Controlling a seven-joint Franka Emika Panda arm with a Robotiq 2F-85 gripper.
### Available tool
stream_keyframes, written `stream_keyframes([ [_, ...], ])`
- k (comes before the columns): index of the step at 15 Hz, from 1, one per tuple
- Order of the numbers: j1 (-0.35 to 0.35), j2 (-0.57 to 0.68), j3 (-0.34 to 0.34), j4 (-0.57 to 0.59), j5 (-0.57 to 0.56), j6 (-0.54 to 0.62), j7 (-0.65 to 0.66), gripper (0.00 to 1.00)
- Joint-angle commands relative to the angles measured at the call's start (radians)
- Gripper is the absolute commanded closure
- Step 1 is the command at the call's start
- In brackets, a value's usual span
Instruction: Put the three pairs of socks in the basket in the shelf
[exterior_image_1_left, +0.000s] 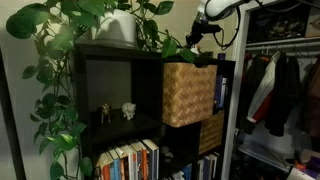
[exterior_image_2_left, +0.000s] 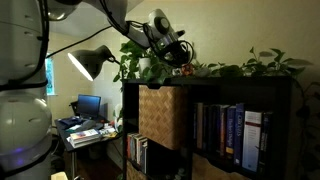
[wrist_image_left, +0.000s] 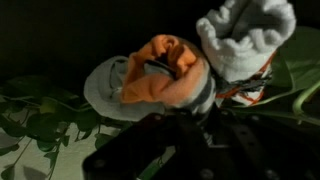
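My gripper (wrist_image_left: 195, 108) is at the top of the black shelf (exterior_image_1_left: 110, 75), among plant leaves, in both exterior views (exterior_image_1_left: 197, 38) (exterior_image_2_left: 178, 52). In the wrist view an orange and grey sock pair (wrist_image_left: 160, 65) sits right at the dark fingertips, and the fingers look shut on it. A white sock pair (wrist_image_left: 240, 40) lies just beside it, and a pale grey sock pair (wrist_image_left: 105, 88) lies behind on the other side. The tan wicker basket (exterior_image_1_left: 188, 93) fills an upper compartment just below the gripper and also shows in an exterior view (exterior_image_2_left: 160, 112).
A trailing green plant (exterior_image_1_left: 60, 90) in a white pot (exterior_image_1_left: 118, 28) covers the shelf top. Books (exterior_image_2_left: 235, 130) fill the compartments beside and below the basket. Small figurines (exterior_image_1_left: 116, 112) stand in one cube. A clothes rack with garments (exterior_image_1_left: 280, 90) stands beside the shelf. A desk lamp (exterior_image_2_left: 88, 62) is nearby.
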Motion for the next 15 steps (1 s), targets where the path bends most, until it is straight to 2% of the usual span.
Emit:
stream_keyframes([
  [1, 0.026, -0.068, -0.011, -0.044, 0.006, -0.066, -0.037, 0.92],
  [10, 0.051, -0.171, 0.000, -0.167, 0.032, -0.183, -0.067, 0.92],
  [15, 0.050, -0.218, 0.009, -0.232, 0.027, -0.211, -0.025, 0.92],
])
